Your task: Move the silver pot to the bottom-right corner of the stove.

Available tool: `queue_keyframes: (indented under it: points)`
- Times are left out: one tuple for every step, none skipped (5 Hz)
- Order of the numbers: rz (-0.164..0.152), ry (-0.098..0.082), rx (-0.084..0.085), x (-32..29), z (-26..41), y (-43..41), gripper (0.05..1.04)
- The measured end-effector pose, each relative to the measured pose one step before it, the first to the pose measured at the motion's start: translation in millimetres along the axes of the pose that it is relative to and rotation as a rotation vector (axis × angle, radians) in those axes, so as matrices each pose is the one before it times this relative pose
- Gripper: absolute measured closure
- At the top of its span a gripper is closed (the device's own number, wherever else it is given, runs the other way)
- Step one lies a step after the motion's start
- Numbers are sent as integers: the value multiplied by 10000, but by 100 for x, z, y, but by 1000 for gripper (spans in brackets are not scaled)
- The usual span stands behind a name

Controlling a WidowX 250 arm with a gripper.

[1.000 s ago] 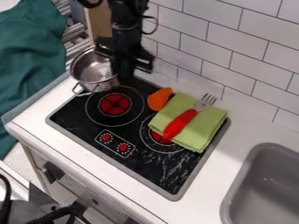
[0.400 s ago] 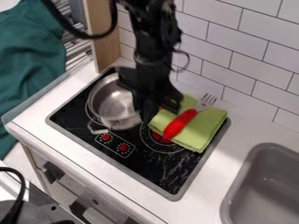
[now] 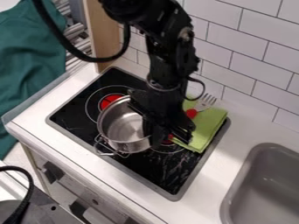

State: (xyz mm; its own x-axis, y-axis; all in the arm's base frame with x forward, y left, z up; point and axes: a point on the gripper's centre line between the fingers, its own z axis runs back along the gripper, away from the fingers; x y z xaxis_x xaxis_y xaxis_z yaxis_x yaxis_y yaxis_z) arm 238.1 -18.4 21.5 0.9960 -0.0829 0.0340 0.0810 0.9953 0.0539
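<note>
Black jointed arm (image 3: 166, 57), thick drooping cable (image 3: 88, 58), thin curled wire (image 3: 202, 87), black pincer (image 3: 169, 139)

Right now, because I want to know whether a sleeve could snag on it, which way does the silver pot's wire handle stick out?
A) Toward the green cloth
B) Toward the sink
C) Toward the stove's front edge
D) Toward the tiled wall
C: the wire handle juts from the pot toward the stove's front edge.

A red-handled fork (image 3: 205, 103) lies on a light green cloth (image 3: 209, 127); a gray sink (image 3: 265, 186) sits at lower right, dark green fabric (image 3: 29, 65) at upper left.
</note>
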Motion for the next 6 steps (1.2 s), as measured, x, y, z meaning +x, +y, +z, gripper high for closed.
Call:
queue_keyframes:
  points:
    - [-461,186,-86,-275,-807,-1075,1027]
    - [-535,595,-193,-260,-2088,-1362,1005]
    - [-182,281,-232,375,-1339,-524,852]
    - [-207,-200,-64,499,-66,-105,586]
    - [-49,-46,179,-58,801,-414,264]
    - [557,-1426,367,-62,4457,-682,72]
